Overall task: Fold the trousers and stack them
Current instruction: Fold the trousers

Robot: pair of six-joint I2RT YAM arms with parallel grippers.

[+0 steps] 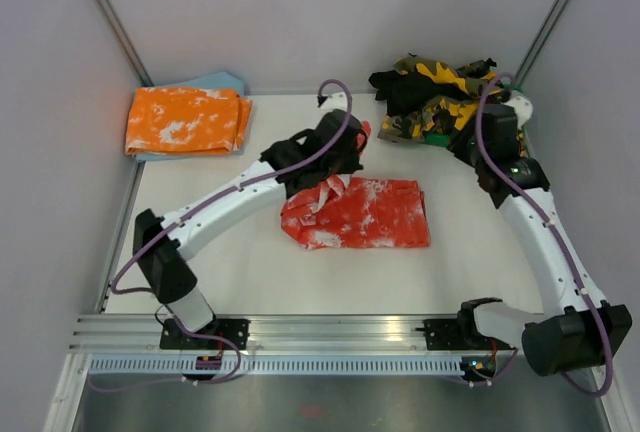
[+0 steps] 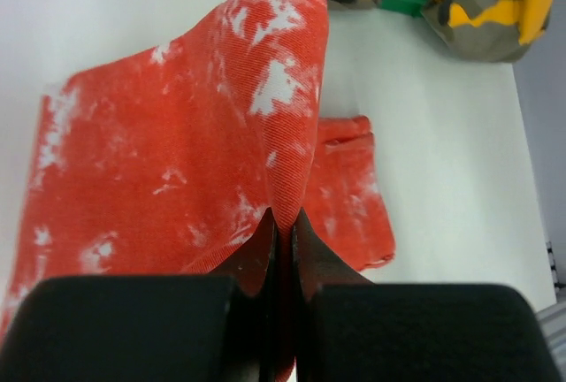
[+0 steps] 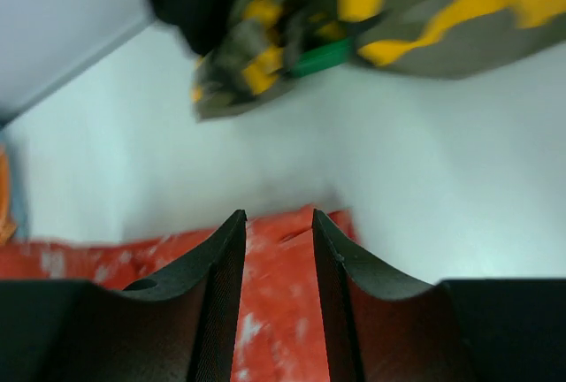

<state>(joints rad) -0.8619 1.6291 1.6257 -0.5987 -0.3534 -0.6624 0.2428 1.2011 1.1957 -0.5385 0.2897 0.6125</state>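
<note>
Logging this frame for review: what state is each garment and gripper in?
red trousers: folded on table, one edge lifted.
orange trousers: folded, lying far left.
camouflage pile: unfolded heap.
left gripper: shut on red trousers.
right gripper: open, nothing gripped.

camouflage trousers [image 3: 398, 19] blurred, red trousers [image 2: 177, 179] cut off

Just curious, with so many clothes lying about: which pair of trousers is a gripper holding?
The red-and-white tie-dye cloth trousers mid-table: the left gripper pinches a raised fold. The folded orange pair and camouflage heap lie ungripped.
</note>
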